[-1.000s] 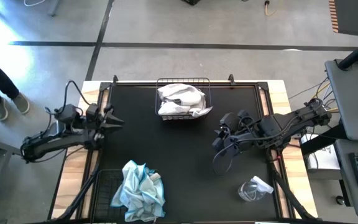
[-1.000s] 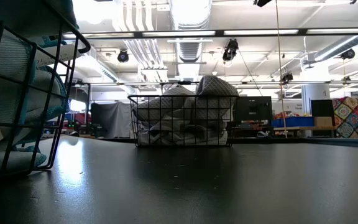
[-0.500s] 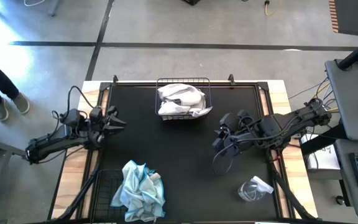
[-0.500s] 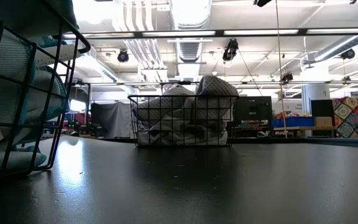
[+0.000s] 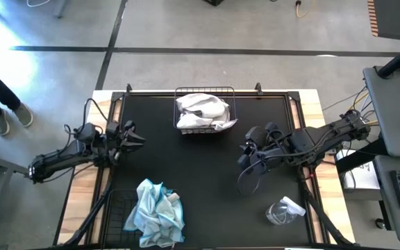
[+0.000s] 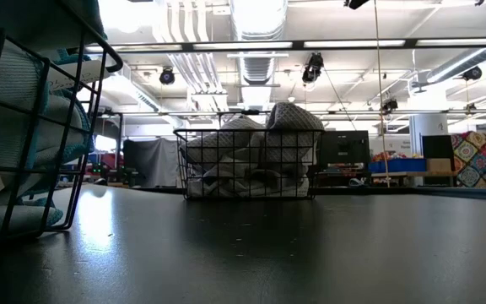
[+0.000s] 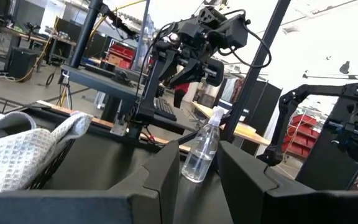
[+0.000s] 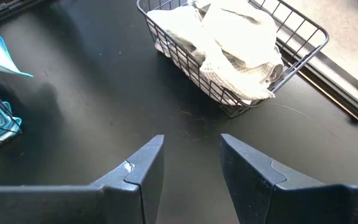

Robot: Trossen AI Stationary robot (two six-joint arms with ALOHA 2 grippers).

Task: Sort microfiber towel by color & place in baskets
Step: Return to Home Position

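The white towels (image 5: 201,111) lie heaped in the far basket (image 5: 205,89) at the middle of the table's far edge, well apart from both grippers. The blue towels (image 5: 155,212) fill the near basket (image 5: 118,208) at the near left corner. The left gripper (image 5: 132,134) hovers by the left edge and the right gripper (image 5: 243,154) right of centre, each with fingers spread and seemingly empty.
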